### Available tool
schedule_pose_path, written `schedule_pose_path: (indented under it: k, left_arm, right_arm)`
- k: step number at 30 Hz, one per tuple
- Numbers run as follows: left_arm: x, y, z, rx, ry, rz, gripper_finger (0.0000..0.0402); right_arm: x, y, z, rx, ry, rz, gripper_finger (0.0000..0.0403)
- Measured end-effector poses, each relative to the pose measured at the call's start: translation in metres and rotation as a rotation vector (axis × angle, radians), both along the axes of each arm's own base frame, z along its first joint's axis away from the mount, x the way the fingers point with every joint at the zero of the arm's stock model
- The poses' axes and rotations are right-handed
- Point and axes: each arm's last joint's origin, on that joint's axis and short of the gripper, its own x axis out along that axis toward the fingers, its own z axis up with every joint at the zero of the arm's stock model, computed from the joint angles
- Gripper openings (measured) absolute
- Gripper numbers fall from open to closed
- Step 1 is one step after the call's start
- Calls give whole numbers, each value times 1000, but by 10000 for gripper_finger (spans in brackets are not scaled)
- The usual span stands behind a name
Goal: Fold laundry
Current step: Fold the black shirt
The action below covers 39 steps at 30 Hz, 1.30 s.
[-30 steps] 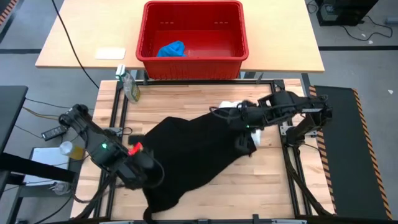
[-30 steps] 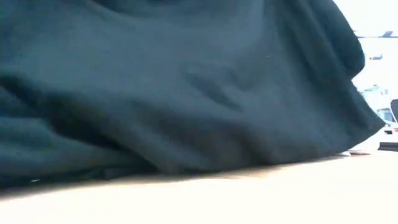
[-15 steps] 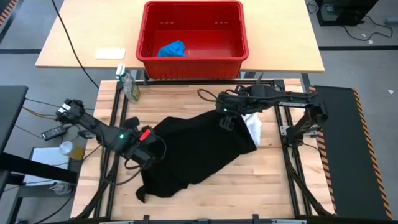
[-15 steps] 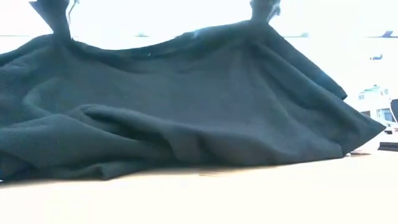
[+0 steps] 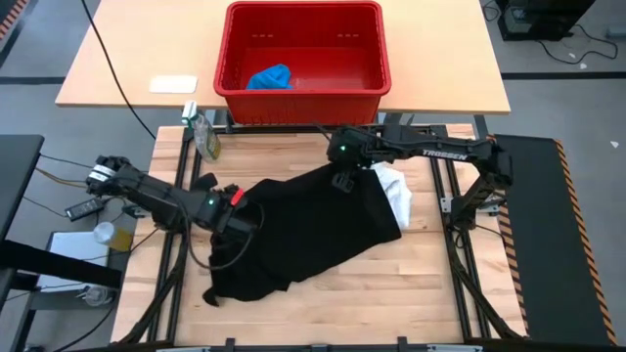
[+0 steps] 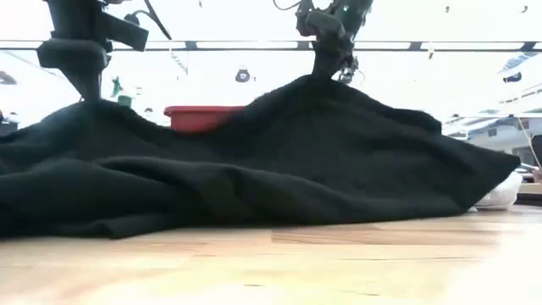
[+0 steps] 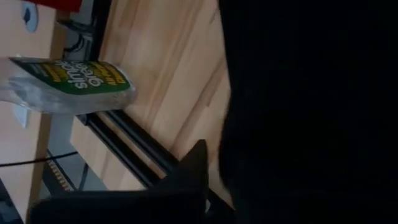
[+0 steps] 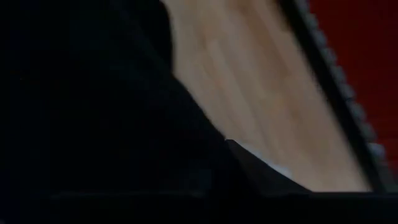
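Note:
The large black garment (image 5: 308, 230) lies spread over the table's middle, and its near hem (image 6: 254, 216) rests on the wood. My left gripper (image 5: 238, 211) is starting to open on its left far edge. My right gripper (image 5: 342, 179) is starting to open on its far edge, farther right. Under both grippers the cloth rises in peaks in the low view. The white garment (image 5: 397, 192) lies at the table's right, partly under the black one. The bright blue garment (image 5: 269, 76) lies inside the red basket (image 5: 303, 102). My left gripper is starting to release the black garment's left far edge (image 6: 85, 103) from above, pointing down. The cloth is raised into a peak there and slopes to the table; how many layers, I cannot tell. My right gripper is starting to release the far edge (image 6: 323, 83) from above. That part is raised higher, and the cloth falls away to both sides onto the table.
A spray bottle (image 5: 203, 134) stands at the table's far left corner, near the left arm. The red basket sits on a second table beyond the far edge. Bare wood (image 5: 391, 293) shows along the near right part of the table.
Both grippers have moved toward the table's far edge, now starting to open on the black garment. The garment has been dragged after them, away from the near edge. Its raised edge has come down lower, and the cloth has spread flatter on the wood.

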Motion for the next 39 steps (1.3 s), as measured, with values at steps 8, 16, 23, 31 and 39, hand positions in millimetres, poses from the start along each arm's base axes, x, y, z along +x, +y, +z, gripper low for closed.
schedule_pose_path:
  k: [8,16,23,31,39]
  left_arm:
    - [18,-1,32,-96,-134,-70,240]
    - [54,-50,7,-444,-451,-262,264]
    - [39,-48,-67,-465,-347,-67,237]
    - [-2,-60,-113,-596,-124,-88,205]
    - [-2,-78,-77,-629,-227,-221,192]
  right_arm:
    - [-30,-23,6,143,144,-75,174]
    - [-74,-12,-33,190,158,-118,196]
    - [-102,-4,-69,270,68,-215,185]
    - [-127,19,-32,264,-100,-174,177]
    - [-139,31,-34,285,-63,-154,177]
